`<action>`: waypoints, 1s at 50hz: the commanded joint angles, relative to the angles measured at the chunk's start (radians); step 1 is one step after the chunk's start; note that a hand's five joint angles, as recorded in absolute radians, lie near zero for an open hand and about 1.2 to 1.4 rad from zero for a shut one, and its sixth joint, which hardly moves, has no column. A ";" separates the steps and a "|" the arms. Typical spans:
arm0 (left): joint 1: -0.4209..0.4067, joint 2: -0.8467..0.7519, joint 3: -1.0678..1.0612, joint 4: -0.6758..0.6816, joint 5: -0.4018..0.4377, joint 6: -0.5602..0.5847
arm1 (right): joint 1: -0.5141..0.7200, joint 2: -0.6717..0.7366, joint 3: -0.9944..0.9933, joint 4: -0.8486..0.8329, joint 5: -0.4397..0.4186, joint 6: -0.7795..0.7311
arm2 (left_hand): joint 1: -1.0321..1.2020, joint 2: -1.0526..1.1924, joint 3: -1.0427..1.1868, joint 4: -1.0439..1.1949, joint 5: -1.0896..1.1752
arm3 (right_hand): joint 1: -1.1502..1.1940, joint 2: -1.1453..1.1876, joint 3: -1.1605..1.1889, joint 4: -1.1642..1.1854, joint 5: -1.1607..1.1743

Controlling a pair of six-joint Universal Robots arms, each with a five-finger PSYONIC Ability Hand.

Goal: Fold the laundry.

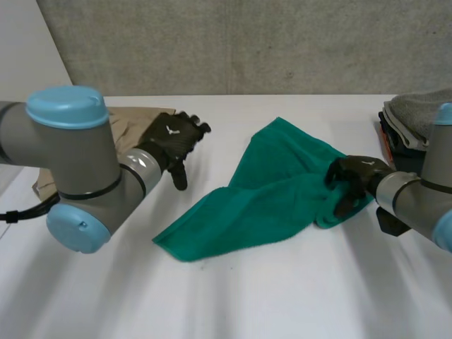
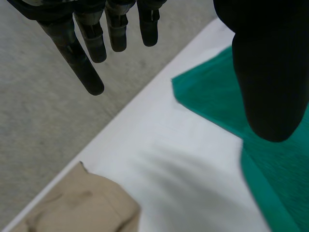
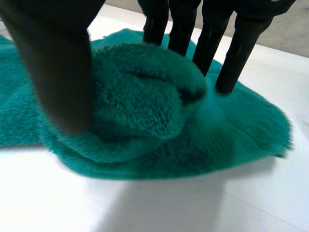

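Left hand (image 2: 260, 58) fingers straight, spread, holding nothing; green towel (image 2: 280, 169) beside thumb; beige cloth (image 2: 82, 208) near fingertips; white table (image 2: 183, 164).

1. The white desk (image 1: 282, 304) carried three lots of cloth.
2. A green towel (image 1: 254, 212) lay across its middle, spread flat toward the near left and bunched up at its right end.
3. A tan cloth (image 1: 128, 126) lay at the far left, well apart from the green towel.
4. A grey cloth (image 1: 417, 113) topped a pile at the far right.
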 commanded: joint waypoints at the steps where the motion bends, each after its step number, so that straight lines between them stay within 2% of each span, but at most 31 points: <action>1: 0.029 0.055 -0.009 0.007 -0.001 -0.023 | 0.054 0.057 -0.109 0.057 -0.028 -0.025 | -0.019 -0.029 -0.032 -0.281 -0.044 | 0.658 0.660 0.669 0.673 0.682; 6: 0.054 0.093 -0.010 0.011 -0.006 -0.045 | 0.129 0.025 -0.148 0.117 -0.094 -0.086 | -0.019 -0.029 -0.032 -0.281 -0.044 | 0.698 0.699 0.708 0.712 0.721; 10: 0.081 0.130 -0.010 0.017 -0.009 -0.068 | 0.224 -0.033 -0.131 0.107 -0.199 -0.173 | -0.019 -0.029 -0.032 -0.281 -0.044 | 0.698 0.699 0.708 0.712 0.721; 14: 0.109 0.165 -0.012 0.039 -0.033 -0.114 | 0.338 -0.052 -0.100 0.109 -0.339 -0.281 | -0.019 -0.029 -0.032 -0.281 -0.044 | 0.698 0.699 0.708 0.712 0.721; 15: 0.120 0.177 -0.017 0.047 -0.050 -0.138 | 0.376 -0.043 -0.088 0.116 -0.400 -0.331 | -0.019 -0.029 -0.032 -0.281 -0.044 | 0.698 0.699 0.708 0.712 0.721; 18: 0.135 0.193 -0.023 0.057 -0.071 -0.168 | 0.412 -0.012 -0.072 0.153 -0.465 -0.420 | -0.019 -0.029 -0.032 -0.281 -0.044 | 0.698 0.699 0.708 0.712 0.721; 19: 0.143 0.200 -0.027 0.062 -0.078 -0.178 | 0.418 0.009 -0.075 0.184 -0.470 -0.483 | -0.019 -0.029 -0.032 -0.281 -0.044 | 0.619 0.620 0.629 0.633 0.643; 22: 0.149 0.207 -0.032 0.064 -0.079 -0.189 | 0.412 0.017 -0.089 0.219 -0.436 -0.580 | -0.019 -0.029 -0.032 -0.281 -0.044 | -0.353 -0.352 -0.343 -0.339 -0.330; 23: 0.149 0.205 -0.035 0.061 -0.075 -0.189 | 0.401 0.008 -0.098 0.224 -0.402 -0.612 | -0.019 -0.029 -0.032 -0.281 -0.044 | -0.524 -0.523 -0.514 -0.510 -0.500; 26: 0.149 0.202 -0.041 0.060 -0.067 -0.188 | 0.393 -0.009 -0.105 0.213 -0.362 -0.588 | -0.019 -0.029 -0.032 -0.281 -0.044 | -0.524 -0.523 -0.514 -0.510 -0.500; 31: 0.147 0.181 -0.049 0.060 -0.042 -0.159 | 0.325 -0.111 -0.083 0.150 -0.333 -0.340 | -0.019 -0.029 -0.032 -0.281 -0.044 | -0.524 -0.523 -0.514 -0.510 -0.500; 34: 0.149 0.162 -0.052 0.050 -0.015 -0.116 | 0.269 -0.178 -0.040 0.158 -0.318 -0.240 | -0.019 -0.029 -0.032 -0.281 -0.044 | -0.524 -0.523 -0.514 -0.510 -0.500; 37: 0.150 0.153 -0.066 0.036 0.010 -0.080 | 0.225 -0.211 0.000 0.172 -0.296 -0.206 | -0.019 -0.029 -0.032 -0.281 -0.044 | -0.524 -0.523 -0.514 -0.510 -0.500; 41: 0.163 0.144 -0.110 0.018 0.063 0.010 | 0.166 -0.248 0.072 0.196 -0.244 -0.216 | -0.019 -0.029 -0.032 -0.281 -0.044 | -0.524 -0.523 -0.514 -0.510 -0.500; 46: 0.163 0.127 -0.178 0.001 0.174 0.124 | 0.122 -0.239 0.176 0.190 -0.154 -0.348 | -0.019 -0.029 -0.032 -0.281 -0.044 | -0.524 -0.523 -0.514 -0.510 -0.500; 50: 0.153 0.080 -0.191 -0.044 0.200 0.165 | 0.119 -0.192 0.217 0.112 -0.131 -0.416 | -0.019 -0.029 -0.032 -0.281 -0.044 | -0.501 -0.499 -0.490 -0.486 -0.477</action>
